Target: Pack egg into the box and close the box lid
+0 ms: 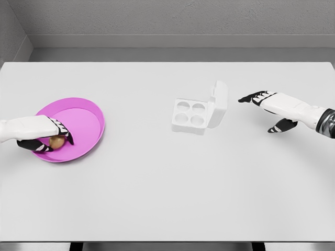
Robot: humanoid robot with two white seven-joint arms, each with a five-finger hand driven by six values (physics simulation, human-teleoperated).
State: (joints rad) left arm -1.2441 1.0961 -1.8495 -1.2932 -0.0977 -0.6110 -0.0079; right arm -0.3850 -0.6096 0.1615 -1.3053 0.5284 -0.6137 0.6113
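A brown egg (56,141) lies in the pink plate (86,115) at the left of the table. My left hand (49,137) reaches into the plate from the left, its fingers curled around the egg. A white egg box (191,115) stands near the table's middle with its lid (219,102) raised on the right side and its cups empty. My right hand (264,107) hovers to the right of the box, fingers spread, holding nothing.
The white table (157,188) ends at a grey wall (167,21) at the back. Its front edge runs along the bottom of the view.
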